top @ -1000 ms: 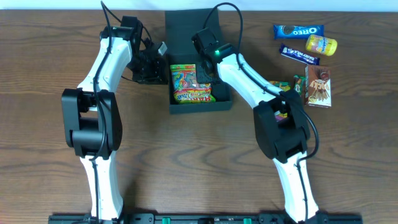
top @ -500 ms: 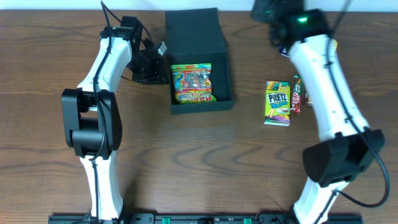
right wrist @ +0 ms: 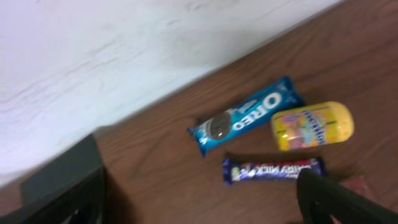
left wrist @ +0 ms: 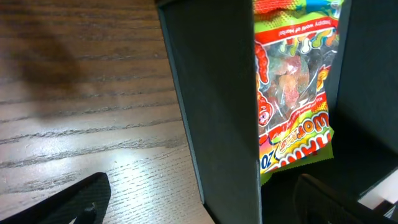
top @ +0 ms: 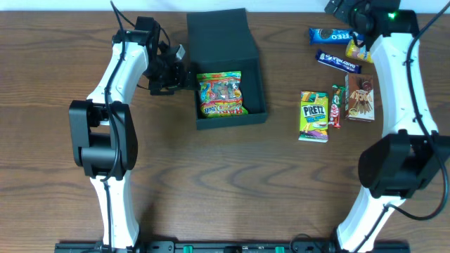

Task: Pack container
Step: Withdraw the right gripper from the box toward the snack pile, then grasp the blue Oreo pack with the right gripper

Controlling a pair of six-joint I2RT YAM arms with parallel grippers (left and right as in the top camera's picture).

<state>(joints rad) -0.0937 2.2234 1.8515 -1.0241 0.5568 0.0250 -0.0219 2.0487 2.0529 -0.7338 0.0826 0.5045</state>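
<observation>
The container is a dark square box with its flat lid folded back, near the table's middle. A colourful gummy worm bag lies inside it. My left gripper is open at the box's left wall. In the left wrist view that wall stands between the spread fingers of the left gripper, one outside on the wood, one inside by the bag. My right gripper hangs open and empty at the far right, above the snacks.
Snacks lie on the right: an Oreo pack, a yellow packet, a blue chocolate bar, a Pretz box, a thin red-green stick and a brown carton. The table's back edge meets a white wall.
The right arm swung from over the container to the far right corner, leaving the gummy bag in the box, and opened. The left gripper opened off the box wall; the box shifted slightly.
</observation>
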